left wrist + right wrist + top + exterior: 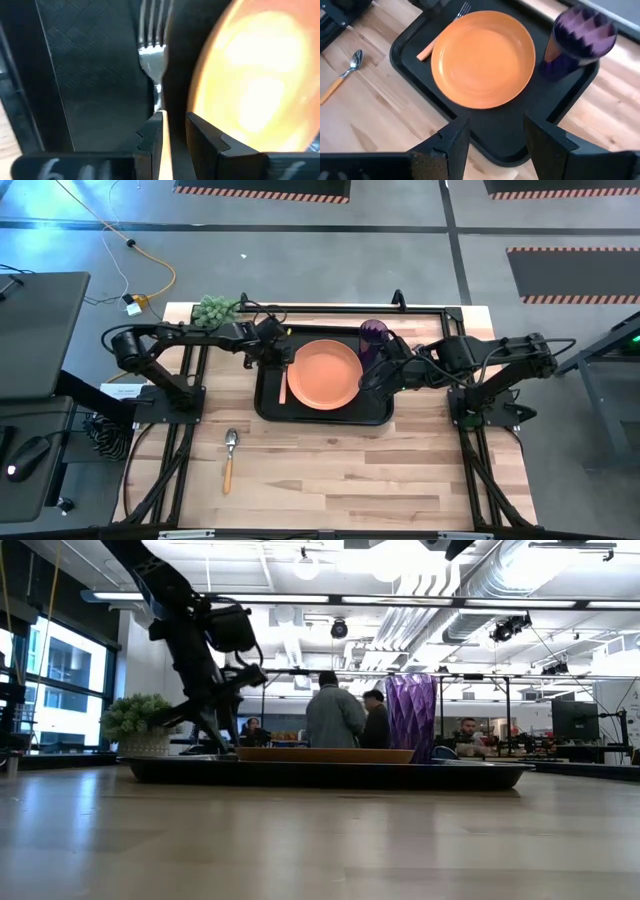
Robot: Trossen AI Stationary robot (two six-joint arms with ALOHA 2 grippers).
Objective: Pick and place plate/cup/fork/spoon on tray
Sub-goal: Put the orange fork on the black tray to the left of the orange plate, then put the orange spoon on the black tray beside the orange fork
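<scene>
The black tray (pixel 270 405) lies mid-table. On it rest the orange plate (pixel 326 373), the purple cup (pixel 373 335) upright at its far right corner, and the fork (pixel 440 35) flat along the plate's left side. The spoon (pixel 230 455) lies on the bare table near the tray's left front. My left gripper (pixel 174 135) is low over the tray's left part, slightly open, its fingers at the fork's handle (pixel 166 150) just behind the neck. My right gripper (pixel 492 140) is open and empty above the tray's right front. My left gripper's fingers (pixel 150 142) come from above at the fork's handle (pixel 165 145), just behind the neck. The handle is narrower than the gap and lies close to one finger. I cannot tell whether it touches. The fork lies flat on the tray.
A small potted plant (pixel 215 308) stands at the table's far left corner. Bare wooden table (pixel 350 470) spreads in front of the tray. In the low view, people (pixel 335 715) stand in the room behind the table.
</scene>
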